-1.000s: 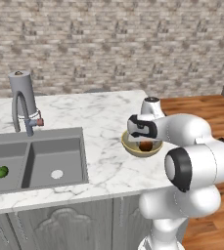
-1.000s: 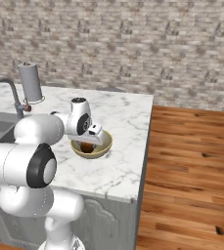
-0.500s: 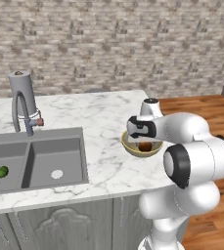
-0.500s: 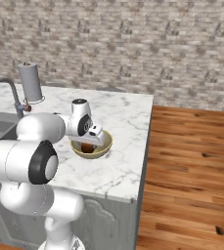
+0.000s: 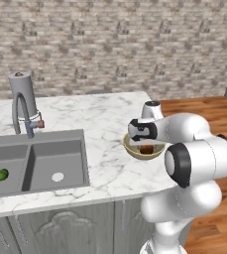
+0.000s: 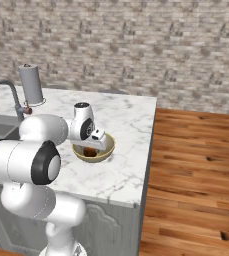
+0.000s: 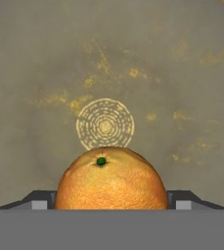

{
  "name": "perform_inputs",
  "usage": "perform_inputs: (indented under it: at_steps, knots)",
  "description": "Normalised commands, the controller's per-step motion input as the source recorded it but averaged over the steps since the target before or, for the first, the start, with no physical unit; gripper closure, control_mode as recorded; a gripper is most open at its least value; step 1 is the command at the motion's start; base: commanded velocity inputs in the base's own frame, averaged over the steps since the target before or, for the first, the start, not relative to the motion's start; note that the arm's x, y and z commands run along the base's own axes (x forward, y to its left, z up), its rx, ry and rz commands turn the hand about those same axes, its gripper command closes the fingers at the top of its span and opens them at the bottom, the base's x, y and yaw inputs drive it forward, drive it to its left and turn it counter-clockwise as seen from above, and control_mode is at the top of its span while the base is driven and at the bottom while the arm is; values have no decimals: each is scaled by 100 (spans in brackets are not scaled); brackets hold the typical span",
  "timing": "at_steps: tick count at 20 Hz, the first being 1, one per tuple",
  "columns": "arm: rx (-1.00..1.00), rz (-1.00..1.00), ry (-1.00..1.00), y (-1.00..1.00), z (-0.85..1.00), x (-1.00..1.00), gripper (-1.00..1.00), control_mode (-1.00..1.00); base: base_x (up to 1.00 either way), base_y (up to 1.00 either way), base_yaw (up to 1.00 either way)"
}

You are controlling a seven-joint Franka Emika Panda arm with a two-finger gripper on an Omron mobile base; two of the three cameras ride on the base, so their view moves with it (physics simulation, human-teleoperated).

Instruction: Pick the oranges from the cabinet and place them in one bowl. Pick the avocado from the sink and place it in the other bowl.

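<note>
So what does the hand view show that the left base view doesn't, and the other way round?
The hand view alone shows the round orange's dimpled peel and green stem spot, set between the gripper fingertips, over a ringed mark on the bowl floor. The left base view alone shows the small dark-green avocado in the grey sink, the arched faucet and the marble counter. Both show the pale yellow-beige bowl with the orange in it.

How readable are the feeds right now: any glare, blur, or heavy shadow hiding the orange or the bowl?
Hand view: sharp, evenly lit, no glare; the orange sits between the tool tips, over the bowl floor. Left base view: crisp, but the arm's wrist covers part of the pale bowl, and its contents look dark and shadowed. Right base view: the same, soft shading only.
</note>
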Motion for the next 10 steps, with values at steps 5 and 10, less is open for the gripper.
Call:
perform_inputs:
  at_steps: [5, 10]
  knots:
    - [0, 0, 0, 0, -8, 5, 100, -100, 0, 0, 0]
    - [0, 0, 0, 0, -7, 3, 100, -100, 0, 0, 0]
